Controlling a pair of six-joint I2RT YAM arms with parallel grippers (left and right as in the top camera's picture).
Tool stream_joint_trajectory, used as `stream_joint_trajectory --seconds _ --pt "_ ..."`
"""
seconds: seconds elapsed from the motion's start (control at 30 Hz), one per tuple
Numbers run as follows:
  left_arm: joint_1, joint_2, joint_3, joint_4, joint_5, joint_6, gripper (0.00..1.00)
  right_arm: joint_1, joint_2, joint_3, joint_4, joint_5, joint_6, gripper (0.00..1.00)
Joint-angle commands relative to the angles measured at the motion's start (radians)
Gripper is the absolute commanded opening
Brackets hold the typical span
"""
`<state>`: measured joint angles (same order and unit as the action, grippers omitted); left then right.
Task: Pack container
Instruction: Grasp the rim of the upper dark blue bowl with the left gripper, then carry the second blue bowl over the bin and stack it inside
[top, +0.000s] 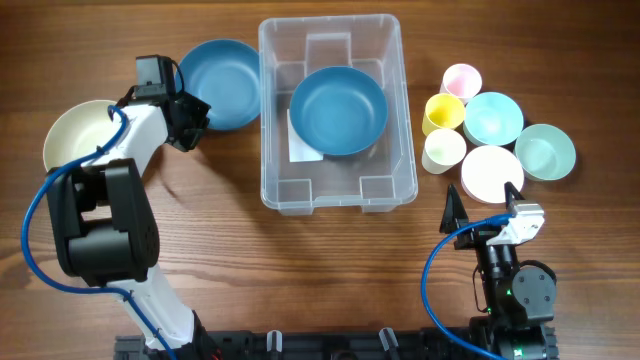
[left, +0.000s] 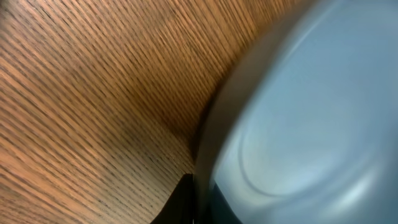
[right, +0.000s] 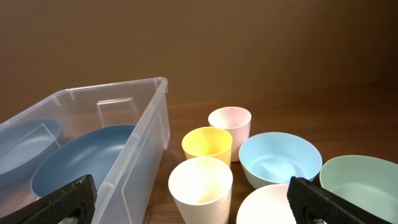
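Clear container (top: 385, 190) sits on the counter (top: 330, 280) at top centre, upright and open-topped, with a white label (top: 300, 145) on its floor. Inner blue bowl (top: 338, 110) rests inside it, near the middle, partly over the label.

Outer blue bowl (top: 225, 80) is on the counter just left of the container, its rim close against the container wall. Left gripper (top: 193, 118) is at this bowl's lower-left edge. Left wrist view is half filled by the bowl (left: 311, 124), blurred, with one dark finger tip (left: 183, 202) at the rim. This gripper is clamped on it. Cream bowl (top: 70, 135) lies further left, partly under the left arm.

Right of the container is a cluster: pink cup (top: 461, 80), yellow cup (top: 443, 113), white cup (top: 443, 150), light blue bowl (top: 493, 117), mint bowl (top: 545, 152), white bowl (top: 491, 172).

Right gripper (top: 485, 203) hovers just below the white bowl, fingers (right: 62, 202) spread wide, holding nothing.
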<state>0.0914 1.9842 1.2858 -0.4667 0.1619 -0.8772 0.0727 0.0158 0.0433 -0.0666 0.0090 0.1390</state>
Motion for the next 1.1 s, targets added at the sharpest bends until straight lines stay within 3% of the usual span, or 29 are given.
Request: stream_joint_trajectory --seconds 0.0,0.33,0.6,0.83,1.07 --pt "0.003 -0.063 0.055 0.004 0.005 0.006 0.05 -0.005 -0.002 -0.006 0.005 0.017 0.021 1.0" --pt "-0.019 -0.333 0.091 -0.025 0.004 0.042 0.04 -0.005 -0.002 -0.006 0.005 0.017 0.02 1.0" --pt "-0.177 -0.514 0.091 -0.073 -0.056 0.088 0.05 -0.005 -0.002 -0.006 0.005 0.017 0.02 1.0" --pt "-0.398 -0.509 0.091 -0.119 -0.167 0.115 0.07 -0.005 -0.002 -0.006 0.005 0.017 0.02 1.0" --pt "-0.595 -0.385 0.091 -0.129 -0.278 0.114 0.08 -0.005 -0.002 -0.006 0.005 0.017 0.02 1.0"
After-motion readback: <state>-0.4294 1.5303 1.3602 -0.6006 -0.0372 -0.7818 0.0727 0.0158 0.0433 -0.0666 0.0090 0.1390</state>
